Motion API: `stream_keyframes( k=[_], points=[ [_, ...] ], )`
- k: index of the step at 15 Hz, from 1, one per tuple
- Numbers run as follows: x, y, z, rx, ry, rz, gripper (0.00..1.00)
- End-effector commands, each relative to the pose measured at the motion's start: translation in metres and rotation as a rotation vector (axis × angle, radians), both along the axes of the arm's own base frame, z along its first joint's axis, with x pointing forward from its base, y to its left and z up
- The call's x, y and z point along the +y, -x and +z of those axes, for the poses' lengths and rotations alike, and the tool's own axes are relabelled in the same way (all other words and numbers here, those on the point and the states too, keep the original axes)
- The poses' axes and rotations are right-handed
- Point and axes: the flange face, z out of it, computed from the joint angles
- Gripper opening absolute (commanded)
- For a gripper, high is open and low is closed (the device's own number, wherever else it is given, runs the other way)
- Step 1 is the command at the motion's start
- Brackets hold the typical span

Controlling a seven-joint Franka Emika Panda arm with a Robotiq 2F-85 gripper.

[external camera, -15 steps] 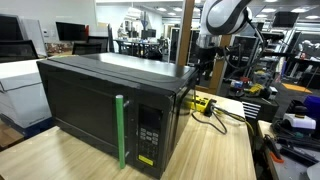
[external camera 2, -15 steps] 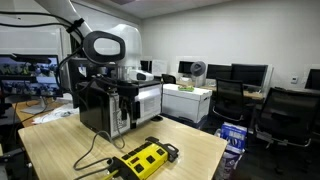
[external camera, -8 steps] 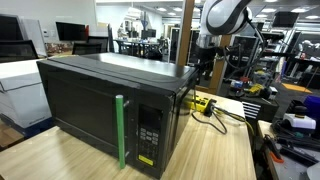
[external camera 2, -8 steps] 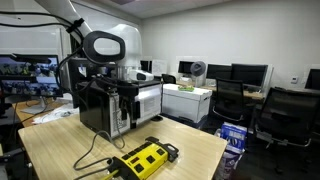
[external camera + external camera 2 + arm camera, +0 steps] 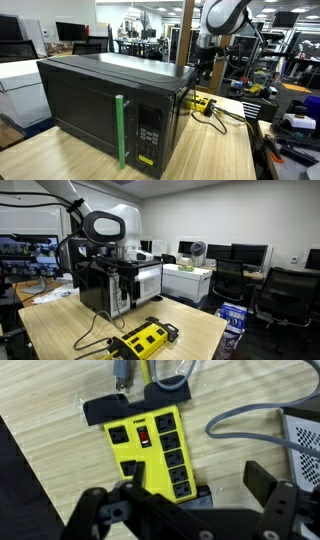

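A black microwave with a green door handle stands on a wooden table; its door is closed. My gripper hangs behind the microwave's rear corner, above the table. In the wrist view the gripper is open, nothing between its black fingers. Below it lies a yellow power strip with a red switch, its lower end near the left finger. The power strip lies near the table's front in an exterior view, the gripper above and behind it.
A grey cable curls over the wood beside the microwave's perforated back. A yellow cord runs from the strip. Office chairs, desks with monitors and a white lidded box stand beyond the table edge.
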Motion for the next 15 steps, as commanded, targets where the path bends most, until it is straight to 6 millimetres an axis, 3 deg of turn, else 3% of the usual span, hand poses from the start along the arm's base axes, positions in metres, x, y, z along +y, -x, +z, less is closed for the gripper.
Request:
stream_keyframes(
  k=[1, 11, 15],
  points=[
    [0.0, 0.0, 0.0, 0.001, 0.0, 0.0, 1.0],
    [0.0, 0.0, 0.0, 0.001, 0.0, 0.0, 1.0],
    [-0.002, 0.017, -0.018, 0.023, 0.0, 0.045, 1.0]
  ],
)
